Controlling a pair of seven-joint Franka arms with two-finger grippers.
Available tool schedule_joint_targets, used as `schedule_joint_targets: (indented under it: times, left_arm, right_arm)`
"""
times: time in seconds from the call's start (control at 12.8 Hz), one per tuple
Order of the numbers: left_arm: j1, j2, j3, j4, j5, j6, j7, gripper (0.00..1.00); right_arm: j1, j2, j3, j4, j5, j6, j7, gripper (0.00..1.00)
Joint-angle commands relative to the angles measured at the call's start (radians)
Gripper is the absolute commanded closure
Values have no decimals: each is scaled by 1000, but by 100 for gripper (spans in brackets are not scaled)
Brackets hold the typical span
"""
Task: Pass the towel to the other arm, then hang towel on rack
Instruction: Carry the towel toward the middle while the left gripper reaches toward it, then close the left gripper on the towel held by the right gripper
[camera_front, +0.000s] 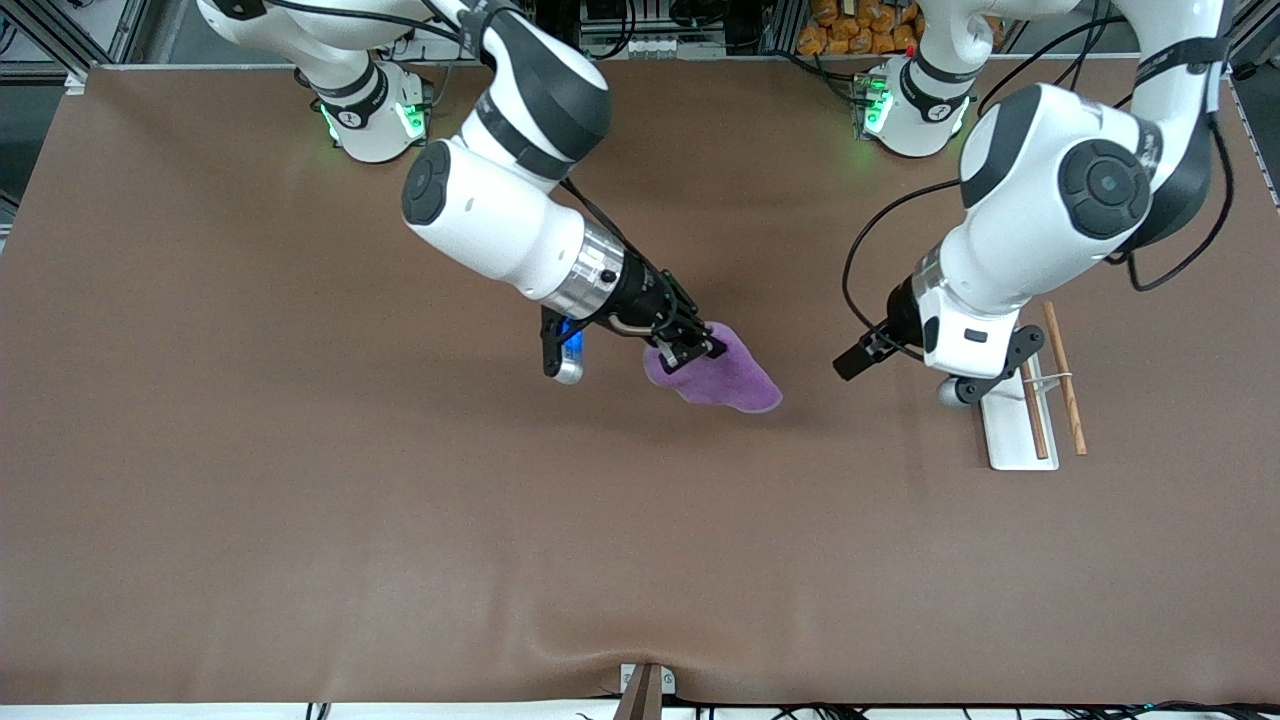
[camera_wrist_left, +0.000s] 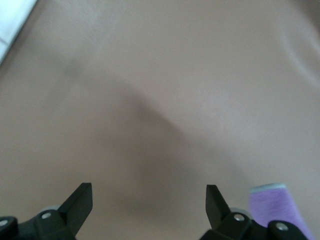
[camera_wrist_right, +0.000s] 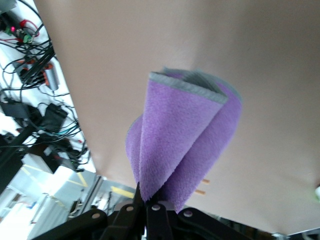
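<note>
The purple towel (camera_front: 735, 380) hangs folded from my right gripper (camera_front: 692, 348), which is shut on one end of it over the middle of the table. In the right wrist view the towel (camera_wrist_right: 182, 130) droops from the closed fingertips (camera_wrist_right: 150, 200). My left gripper (camera_front: 848, 364), on the arm with the plain white wrist box, is open and empty a short way from the towel, toward the left arm's end. In the left wrist view its fingers (camera_wrist_left: 80, 200) stand wide apart over bare table, with a corner of the towel (camera_wrist_left: 275, 205) beside one finger. The rack (camera_front: 1010, 435), a white base with two wooden rods (camera_front: 1065, 380), stands beside the left wrist.
The brown table mat (camera_front: 400, 520) covers the whole table. A small metal bracket (camera_front: 645, 688) sits at the table edge nearest the front camera. Cables and orange items (camera_front: 850, 25) lie past the edge by the arm bases.
</note>
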Motion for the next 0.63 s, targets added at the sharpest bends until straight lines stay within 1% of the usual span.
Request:
schedule_joint_targets:
  times: [0.0,0.16,0.31,0.39,0.55]
  left_arm:
    - [-6,21,1,25,-44,52,-122,0]
    - [-4,44,2,52,-96,72,-164,0]
    - [2,60,2,61,-112,81,-196,0]
    - [5,66,4,65,-121,90,-205,0]
    - [-1,76,4,68,-153,133,-225,0]
  right_arm:
    - [32,43,-11,53,18,50,41,100]
    - [32,51,-13,55,19,58,43,100]
    - [28,51,-13,55,19,85,89,100]
    - [30,52,-13,55,19,125,113,100]
    - [32,55,-13,55,19,142,133,100]
